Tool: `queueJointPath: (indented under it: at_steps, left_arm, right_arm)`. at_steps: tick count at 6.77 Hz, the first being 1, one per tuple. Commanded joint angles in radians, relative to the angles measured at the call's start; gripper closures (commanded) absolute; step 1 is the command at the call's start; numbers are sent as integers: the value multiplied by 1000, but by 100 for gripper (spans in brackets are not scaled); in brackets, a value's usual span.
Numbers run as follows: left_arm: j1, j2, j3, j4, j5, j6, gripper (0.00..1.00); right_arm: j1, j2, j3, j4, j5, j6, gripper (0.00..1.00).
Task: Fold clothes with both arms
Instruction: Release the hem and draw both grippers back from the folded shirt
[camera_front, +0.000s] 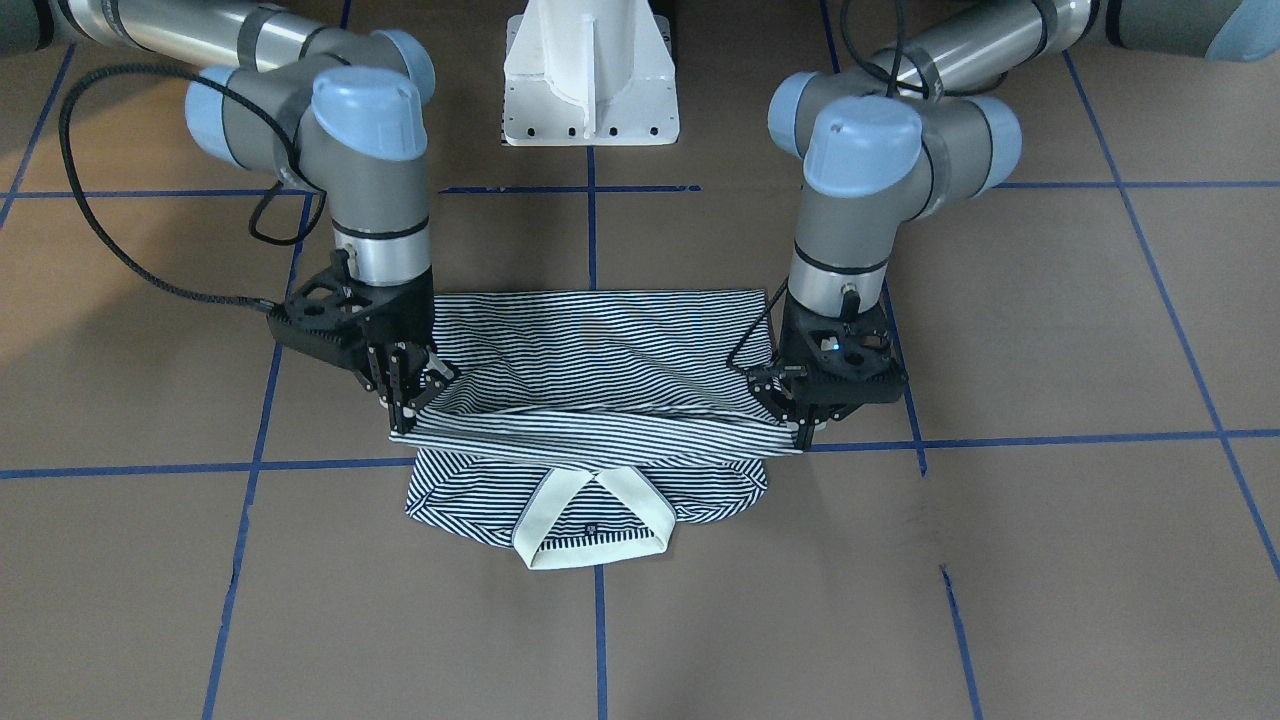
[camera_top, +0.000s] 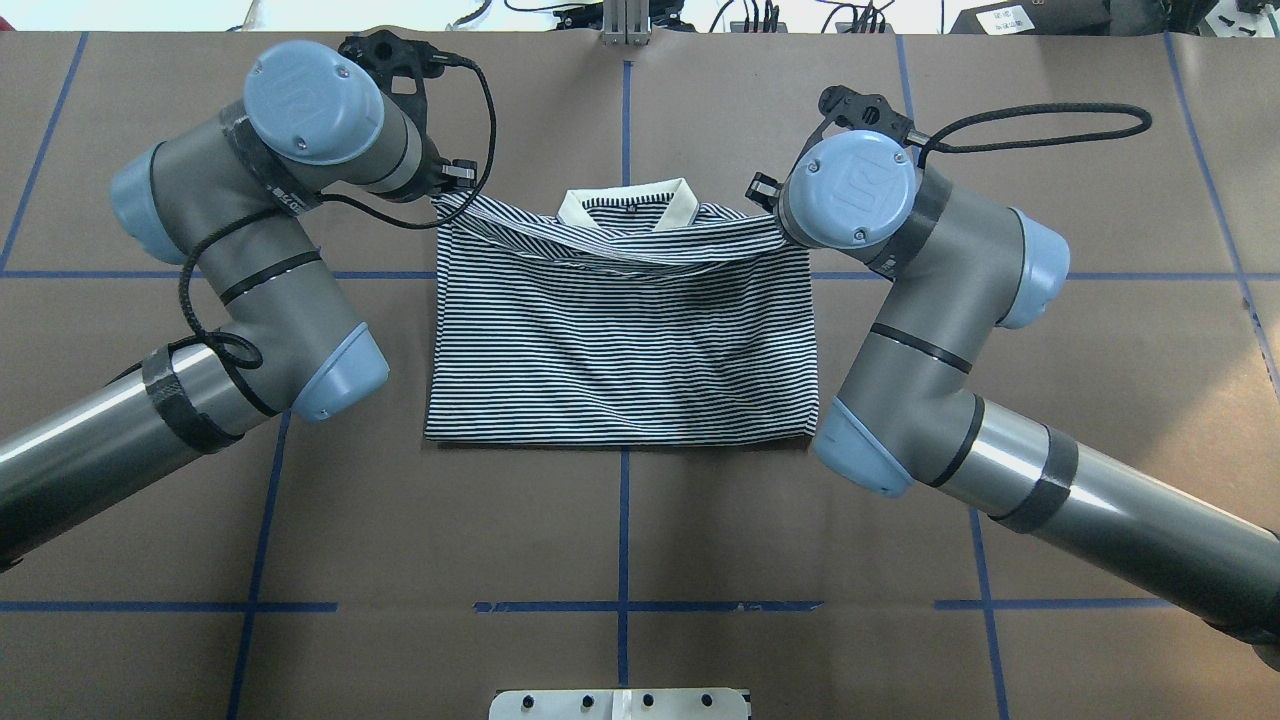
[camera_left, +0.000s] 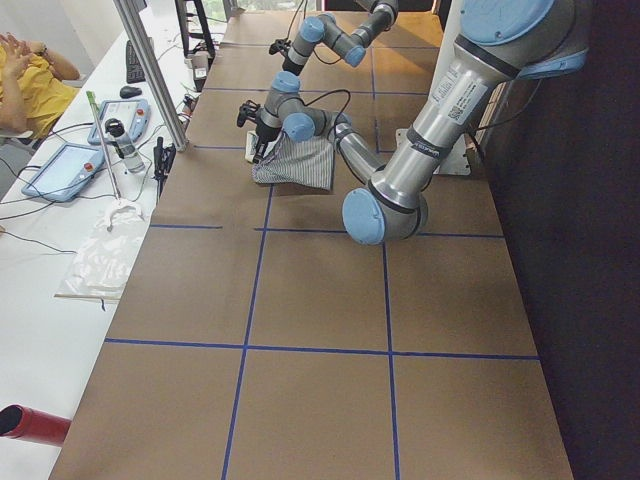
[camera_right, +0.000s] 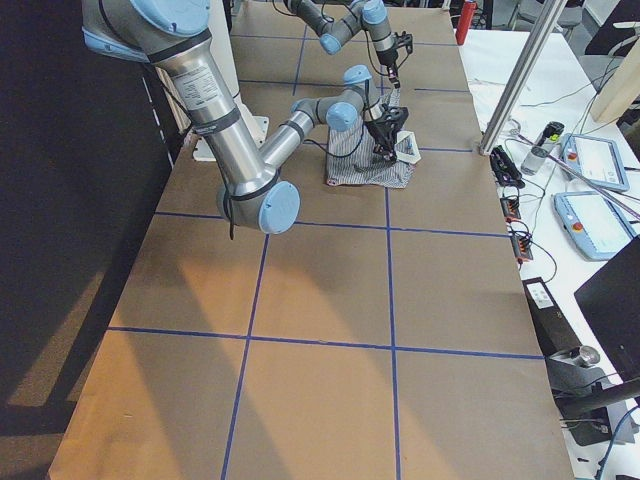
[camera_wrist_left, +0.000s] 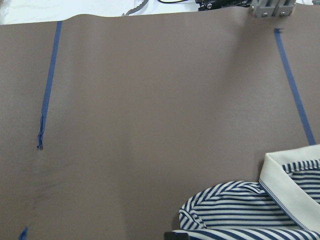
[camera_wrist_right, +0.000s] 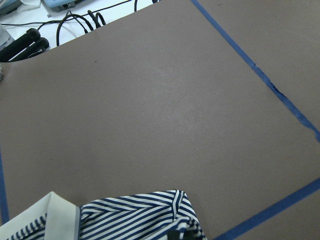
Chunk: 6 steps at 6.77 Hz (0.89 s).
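The navy-and-white striped polo shirt (camera_front: 600, 340) lies folded on the brown table, its cream collar (camera_front: 590, 520) on the side far from the robot. It also shows in the overhead view (camera_top: 620, 340). My left gripper (camera_front: 803, 437) is shut on one end of a lifted striped edge. My right gripper (camera_front: 403, 415) is shut on the other end. The edge hangs stretched between them, just above the shirt near the collar. In the overhead view the wrists partly hide both grippers. The left wrist view shows the collar (camera_wrist_left: 290, 185), and the right wrist view shows striped cloth (camera_wrist_right: 135, 210).
The white pedestal base (camera_front: 590, 80) stands at the robot's side of the table. Blue tape lines (camera_front: 250, 465) cross the brown surface. A side table with tablets (camera_left: 70, 170), cables and a bottle runs past the table's far edge, where an operator (camera_left: 30, 80) sits.
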Motion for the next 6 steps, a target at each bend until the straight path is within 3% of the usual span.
queueJointPath:
  at_steps: [1,2,3,4,5,6]
  left_arm:
    - [2,-13,108,-79,3,5,100]
    - [2,-13,108,-78,3,31,100]
    - [2,-4,102,-84,1,78,2]
    - [2,10,79,-120,-5,127,0]
    - [2,82,-30,-121,-41,138,0]
    - [0,137,-121,-113,-87,193,0]
  right_arm:
    - [4,12,-117,91,-1,-17,100]
    - [3,10,-119,91,-1,-24,100]
    - [-5,4,-136,91,-9,-81,1]
    - [-3,9,-136,94,0,-115,0]
    - [9,12,-95,91,28,-178,0]
    - [62,-3,-53,86,137,-297,0]
